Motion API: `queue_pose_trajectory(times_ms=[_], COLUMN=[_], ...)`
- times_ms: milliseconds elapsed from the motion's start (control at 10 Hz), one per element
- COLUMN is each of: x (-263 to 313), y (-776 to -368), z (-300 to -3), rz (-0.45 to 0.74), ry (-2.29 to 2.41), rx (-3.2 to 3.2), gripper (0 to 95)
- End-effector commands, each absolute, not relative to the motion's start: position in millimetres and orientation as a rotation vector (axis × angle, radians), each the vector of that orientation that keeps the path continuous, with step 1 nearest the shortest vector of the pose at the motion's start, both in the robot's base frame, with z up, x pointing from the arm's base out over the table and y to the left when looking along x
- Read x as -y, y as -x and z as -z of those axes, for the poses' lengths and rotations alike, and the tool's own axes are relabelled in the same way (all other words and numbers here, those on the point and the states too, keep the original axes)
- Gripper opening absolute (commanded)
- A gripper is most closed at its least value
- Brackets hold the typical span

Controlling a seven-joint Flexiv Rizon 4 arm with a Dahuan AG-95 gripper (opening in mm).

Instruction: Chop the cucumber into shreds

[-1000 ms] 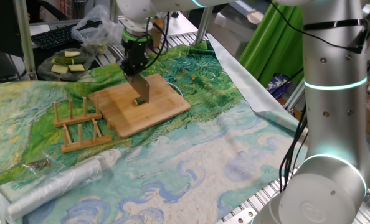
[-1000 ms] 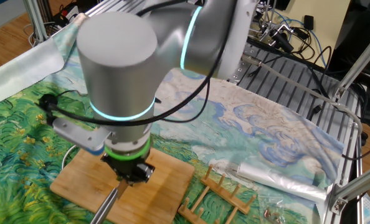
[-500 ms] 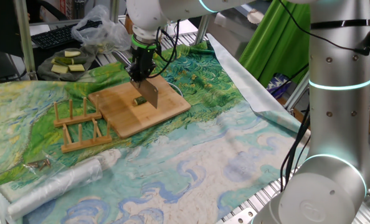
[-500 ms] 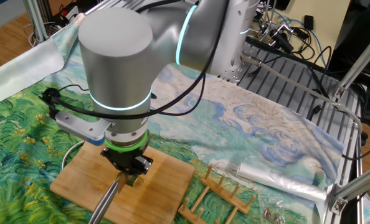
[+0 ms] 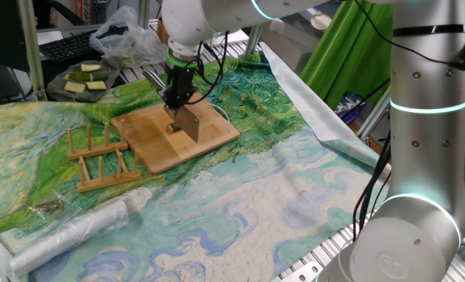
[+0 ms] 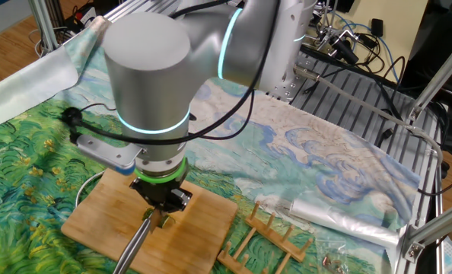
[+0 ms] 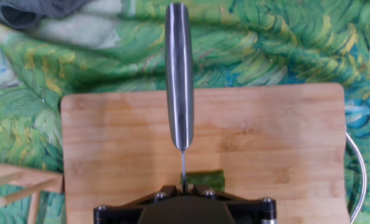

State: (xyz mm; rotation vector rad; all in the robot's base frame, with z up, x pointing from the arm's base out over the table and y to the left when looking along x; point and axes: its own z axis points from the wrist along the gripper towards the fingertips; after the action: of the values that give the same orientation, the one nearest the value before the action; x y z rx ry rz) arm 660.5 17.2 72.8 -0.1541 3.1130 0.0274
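The cucumber (image 5: 172, 127) is a small dark green piece lying on the wooden cutting board (image 5: 150, 145). My gripper (image 5: 175, 92) is shut on a knife (image 5: 189, 123) whose blade hangs down right beside the cucumber. In the hand view the gripper (image 7: 183, 186) holds the knife (image 7: 179, 74) edge-on; its steel handle points away over the board (image 7: 110, 155), and the cucumber (image 7: 206, 179) shows just right of the blade. In the other fixed view the gripper (image 6: 160, 202) is over the board (image 6: 97, 221); the cucumber is partly hidden there.
A wooden dish rack (image 5: 99, 157) stands left of the board. A plate (image 5: 60, 92) of pale green chunks and a plastic bag (image 5: 123, 35) are at the back left. A rolled plastic sheet (image 5: 76, 227) lies at the front left. A painted cloth covers the table.
The gripper and knife have shifted a little to the right over the board and the blade has tilted; the cucumber stays in the same spot.
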Motion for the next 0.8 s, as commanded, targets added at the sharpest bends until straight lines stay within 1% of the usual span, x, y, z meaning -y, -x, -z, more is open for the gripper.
queue_pose_trajectory(times_ms=[100,600,800], x=[-17.9,-18.4,-18.1], y=[-660.9,-659.0,-657.7], z=[-69.8,-58.8,-46.4], rz=[-0.030,-0.039,-0.045], ry=[0.158,0.154,0.152], rx=[-3.112,-3.106,-3.098], gripper=[0.0,0.0,0.0])
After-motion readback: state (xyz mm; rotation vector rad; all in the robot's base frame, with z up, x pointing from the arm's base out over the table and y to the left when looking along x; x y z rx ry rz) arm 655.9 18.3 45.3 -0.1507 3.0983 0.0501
